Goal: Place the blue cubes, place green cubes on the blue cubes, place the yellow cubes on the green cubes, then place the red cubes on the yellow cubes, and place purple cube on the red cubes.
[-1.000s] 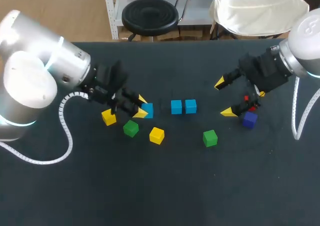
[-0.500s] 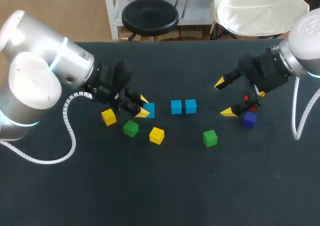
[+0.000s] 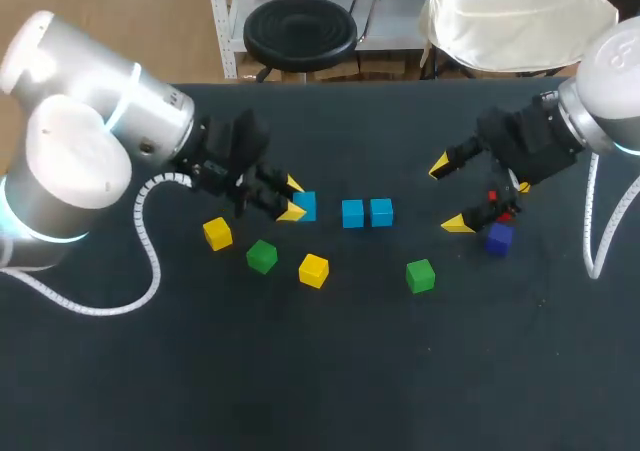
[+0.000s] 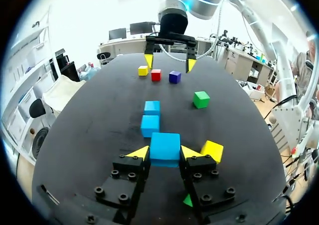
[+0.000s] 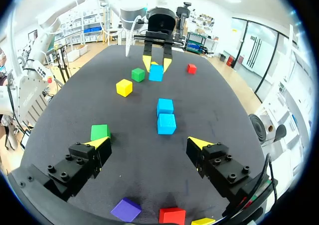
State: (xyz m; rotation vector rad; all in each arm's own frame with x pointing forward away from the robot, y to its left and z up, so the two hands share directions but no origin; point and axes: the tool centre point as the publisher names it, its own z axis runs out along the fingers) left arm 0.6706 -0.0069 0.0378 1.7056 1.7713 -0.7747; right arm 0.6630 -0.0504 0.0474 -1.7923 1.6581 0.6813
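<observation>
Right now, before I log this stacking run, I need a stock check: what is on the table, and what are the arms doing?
small blue cubes: three, blue; two side by side mid-table, one held in the left gripper.
small green cubes: two, green; one near the left gripper, one nearer the right gripper.
small yellow cubes: three, yellow; two flank the left green cube, one below the right gripper.
small red cubes: two, red; one below the right gripper, one beside the left arm.
small purple cube: one, purple; by the right gripper.
black table: one.
left gripper: shut on a blue cube.
right gripper: open.
</observation>
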